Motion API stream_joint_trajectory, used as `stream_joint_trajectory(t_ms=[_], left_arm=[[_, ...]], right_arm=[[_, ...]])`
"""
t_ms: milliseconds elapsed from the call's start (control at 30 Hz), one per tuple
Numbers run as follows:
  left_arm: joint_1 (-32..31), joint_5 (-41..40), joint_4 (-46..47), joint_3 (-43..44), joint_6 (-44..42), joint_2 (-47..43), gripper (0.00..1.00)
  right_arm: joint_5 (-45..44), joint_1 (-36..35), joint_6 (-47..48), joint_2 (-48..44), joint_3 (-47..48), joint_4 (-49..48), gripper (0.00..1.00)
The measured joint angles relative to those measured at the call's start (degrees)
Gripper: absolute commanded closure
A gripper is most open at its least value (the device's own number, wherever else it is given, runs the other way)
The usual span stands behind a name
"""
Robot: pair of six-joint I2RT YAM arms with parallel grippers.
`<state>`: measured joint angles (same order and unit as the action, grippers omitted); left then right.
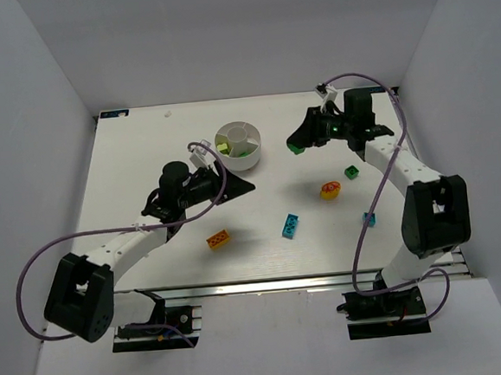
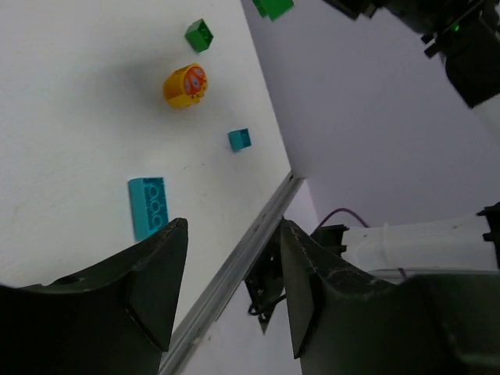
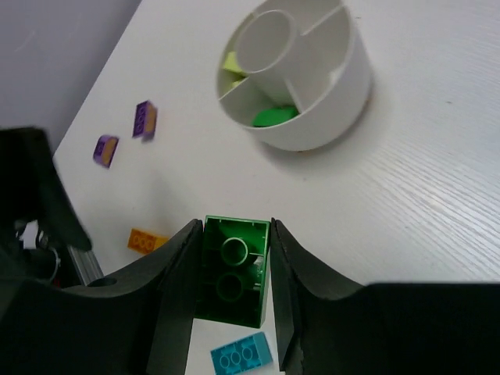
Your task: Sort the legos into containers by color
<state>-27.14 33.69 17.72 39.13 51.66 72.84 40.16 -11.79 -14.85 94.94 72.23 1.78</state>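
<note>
Pinched between the black fingers of the right gripper (image 3: 234, 234) is a green studded plastic brick (image 3: 232, 275), its hollow underside turned to the wrist camera. It is clenched on both long sides and carried clear of the white bench (image 1: 143, 144), a little right of its middle.

To its left, near the middle of the far edge, stands the round white plastic bowl (image 1: 247, 160) with a central hub and radial dividers. One wedge holds lime pieces (image 1: 223, 144), and the neighbouring wedge holds a green piece (image 3: 273, 116).

The left gripper (image 1: 242, 185) hovers just beside the bowl on its near side, released — jaws parted with nothing between them.

Loose on the bench:
- a small dark green brick (image 1: 352, 172) and a round yellow-orange piece with red markings (image 1: 330, 190) lie close together toward the right edge;
- a small cyan brick (image 1: 368, 220) sits nearer the near right corner;
- a long cyan brick (image 1: 291, 226) lies about midway along, toward the near edge;
- an orange-yellow brick (image 1: 218, 239) lies left of it, well apart.

Two purple bricks (image 3: 144, 119) show only in the right wrist view — side by side on the bench, apart from the bowl.
</note>
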Motion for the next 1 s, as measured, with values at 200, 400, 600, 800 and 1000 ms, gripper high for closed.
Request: stream_joint_trajectory(t_ms=[200,400,600,800,1000], left_arm=[[0.0,1.5,9.7,0.3,10.4,4.2,0.36],[0.1,3.1,21.3,1.2,21.3,9.5,0.33],[0.0,5.2,24.8,5.0,26.3,14.8,0.29],[0.0,8.2,26.4,9.1,27.7,17.5,0.25],[-0.2,12.9,26.2,11.8,27.9,20.6,0.24]], right_arm=[[6.2,-2.1,5.2,-9.0,-6.5,-4.0,0.95],[11.7,-3.8,9.3,-16.4,-11.5,-6.9,0.95],[14.9,-5.5,15.3,-19.8,-12.7,-5.2,0.95],[15.2,-7.6,20.8,-20.1,-12.7,-0.7,0.96],[14.3,-9.4,23.3,-19.6,-12.4,1.5,0.96]])
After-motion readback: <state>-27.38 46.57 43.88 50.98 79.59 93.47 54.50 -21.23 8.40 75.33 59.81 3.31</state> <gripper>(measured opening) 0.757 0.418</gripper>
